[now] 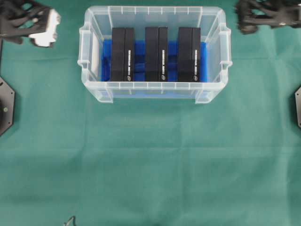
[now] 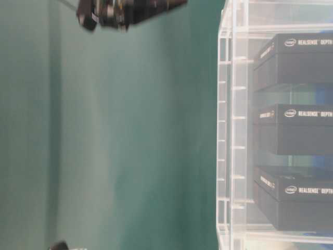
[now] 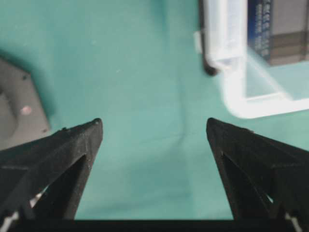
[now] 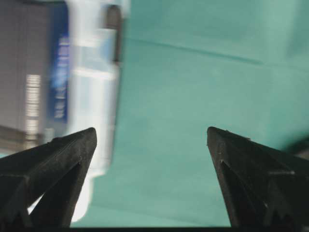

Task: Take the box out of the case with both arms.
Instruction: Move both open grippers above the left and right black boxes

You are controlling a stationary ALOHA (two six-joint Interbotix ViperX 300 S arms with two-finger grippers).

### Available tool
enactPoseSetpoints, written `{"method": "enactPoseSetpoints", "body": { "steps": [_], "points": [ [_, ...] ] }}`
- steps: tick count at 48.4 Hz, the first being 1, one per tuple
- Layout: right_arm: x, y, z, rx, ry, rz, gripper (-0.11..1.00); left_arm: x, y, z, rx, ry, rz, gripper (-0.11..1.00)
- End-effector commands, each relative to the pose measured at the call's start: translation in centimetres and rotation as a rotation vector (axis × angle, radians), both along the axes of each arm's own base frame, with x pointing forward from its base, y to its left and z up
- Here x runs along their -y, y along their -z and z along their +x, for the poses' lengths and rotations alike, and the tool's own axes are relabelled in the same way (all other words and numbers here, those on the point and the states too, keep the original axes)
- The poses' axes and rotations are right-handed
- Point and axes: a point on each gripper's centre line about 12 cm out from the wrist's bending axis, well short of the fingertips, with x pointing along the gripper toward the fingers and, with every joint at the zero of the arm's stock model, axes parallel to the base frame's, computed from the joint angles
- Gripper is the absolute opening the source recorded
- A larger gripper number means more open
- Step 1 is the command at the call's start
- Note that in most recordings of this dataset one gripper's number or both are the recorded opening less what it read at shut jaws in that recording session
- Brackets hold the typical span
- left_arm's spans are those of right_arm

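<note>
The case (image 1: 85, 61), a clear plastic bin with a blue bottom, stands at the top middle of the green cloth. Three black boxes stand on edge inside it: left (image 1: 122, 54), middle (image 1: 156, 53), right (image 1: 189, 54). The table-level view shows the same boxes (image 2: 296, 130) through the case wall (image 2: 231, 130). My left gripper (image 1: 21, 23) hovers left of the case, open and empty (image 3: 154, 126), with the case corner (image 3: 231, 72) ahead on its right. Over at the right of the case, my right gripper (image 1: 256, 19) is open and empty (image 4: 151, 135), the case (image 4: 94, 72) on its left.
Green cloth covers the whole table. Dark arm base plates sit at the left edge (image 1: 5, 106) and the right edge (image 1: 297, 107); the left one also shows in the left wrist view (image 3: 19, 111). A small dark thing (image 1: 70, 221) pokes in at the bottom edge.
</note>
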Motion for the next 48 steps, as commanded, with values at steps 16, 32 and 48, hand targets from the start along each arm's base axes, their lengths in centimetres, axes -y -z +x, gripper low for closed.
{"method": "enactPoseSetpoints", "body": {
  "steps": [16, 32, 48],
  "points": [
    [0.8, -1.9, 7.1, 0.065, -0.028, -0.037, 0.96, -0.9, -0.8, 5.2, 0.014, -0.033, -0.003, 0.92],
    [1.2, -2.1, 9.9, 0.08, -0.039, -0.041, 0.96, -2.1, -0.7, 9.9, 0.017, -0.025, 0.005, 0.92],
    [0.8, -1.9, 10.2, 0.077, -0.048, -0.037, 0.96, -2.5, -0.7, 12.4, 0.03, -0.006, 0.014, 0.92]
  ]
}}
